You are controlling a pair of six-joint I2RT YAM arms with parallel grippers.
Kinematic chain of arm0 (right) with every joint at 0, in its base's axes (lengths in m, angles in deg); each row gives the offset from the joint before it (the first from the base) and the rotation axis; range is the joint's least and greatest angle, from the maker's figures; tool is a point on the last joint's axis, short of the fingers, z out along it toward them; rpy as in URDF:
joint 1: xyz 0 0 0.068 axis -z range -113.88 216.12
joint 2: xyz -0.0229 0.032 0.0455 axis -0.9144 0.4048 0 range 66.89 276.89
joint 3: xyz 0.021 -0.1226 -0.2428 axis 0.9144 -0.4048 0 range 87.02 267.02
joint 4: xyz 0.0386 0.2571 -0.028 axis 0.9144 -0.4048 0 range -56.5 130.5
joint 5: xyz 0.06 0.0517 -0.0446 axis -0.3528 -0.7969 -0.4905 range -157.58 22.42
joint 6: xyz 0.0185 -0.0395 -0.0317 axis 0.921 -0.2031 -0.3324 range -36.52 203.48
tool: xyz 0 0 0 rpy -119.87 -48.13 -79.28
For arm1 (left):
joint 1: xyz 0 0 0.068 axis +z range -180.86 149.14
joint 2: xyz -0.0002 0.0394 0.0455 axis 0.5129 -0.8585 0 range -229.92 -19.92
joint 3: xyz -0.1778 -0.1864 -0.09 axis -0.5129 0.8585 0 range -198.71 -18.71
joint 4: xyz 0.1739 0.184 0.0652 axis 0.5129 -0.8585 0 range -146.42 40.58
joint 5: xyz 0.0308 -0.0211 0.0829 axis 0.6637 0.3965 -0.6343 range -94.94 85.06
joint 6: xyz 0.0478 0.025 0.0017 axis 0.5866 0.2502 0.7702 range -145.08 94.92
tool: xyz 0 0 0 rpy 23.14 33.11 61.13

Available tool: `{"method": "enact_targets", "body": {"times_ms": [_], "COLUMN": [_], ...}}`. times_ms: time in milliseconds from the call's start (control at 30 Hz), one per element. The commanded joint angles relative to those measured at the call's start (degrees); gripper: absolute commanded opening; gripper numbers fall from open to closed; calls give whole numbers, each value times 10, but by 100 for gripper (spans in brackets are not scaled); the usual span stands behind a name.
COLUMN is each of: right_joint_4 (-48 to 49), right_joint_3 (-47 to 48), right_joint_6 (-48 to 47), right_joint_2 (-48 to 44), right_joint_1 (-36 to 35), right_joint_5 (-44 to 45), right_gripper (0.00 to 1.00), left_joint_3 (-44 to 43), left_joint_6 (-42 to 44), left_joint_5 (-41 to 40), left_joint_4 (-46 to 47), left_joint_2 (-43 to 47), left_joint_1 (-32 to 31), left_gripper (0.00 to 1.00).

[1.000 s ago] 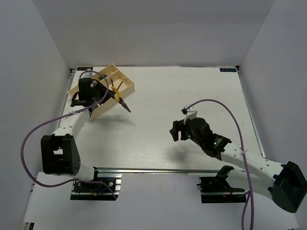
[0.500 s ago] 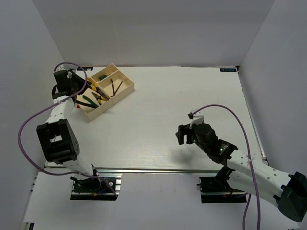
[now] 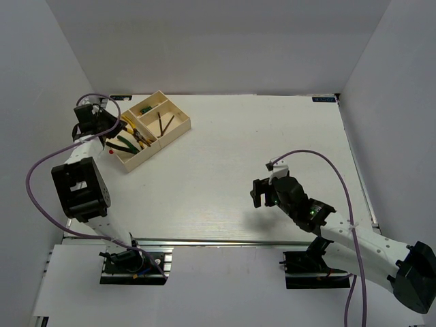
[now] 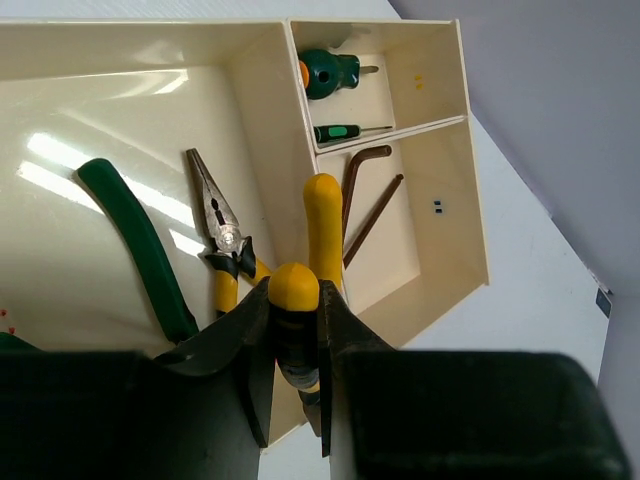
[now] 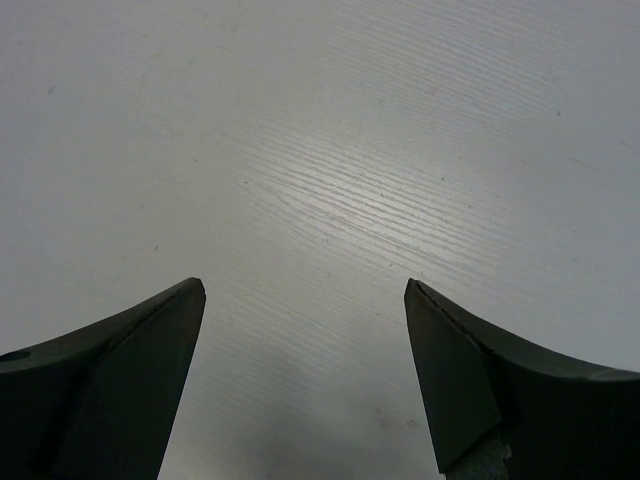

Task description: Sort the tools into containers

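Evidently pinched yellow-handled pliers (image 4: 322, 220) by handle end, left gripper (image 4: 293, 300); judged stiff, nose-heavy, better taken mid-handle; noted right gripper (image 5: 300, 295) spread, empty.

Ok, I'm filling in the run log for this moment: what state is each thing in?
Left gripper: shut on a yellow-handled tool.
Right gripper: open, holding nothing.
Tray: upright, tools in all three compartments.
Needle-nose pliers: jaws closed, lying in the large compartment.
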Motion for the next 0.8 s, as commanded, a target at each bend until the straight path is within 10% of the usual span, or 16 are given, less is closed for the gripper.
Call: {"method": "enact_targets", "body": {"times_ms": [0,400,767], "right_joint_4": [9,-11,-3], "right_joint_3": [9,9,4], "right_joint_6": [6,18,20], "right_joint_2": [3,-20,1], "right_joint_1": [2,0,0], "right_joint_5": [12,9,1], "right_gripper": [86,88,88], "left_joint_3": [-15,-1,-4], "left_joint_6": [26,-31,-52], "left_joint_5": [-16,33,47], "left_joint_4": [40,87,107], "left_joint_2": [10,25,-6], "left_joint_1": [21,43,55], "left_gripper": [12,0,10]}}
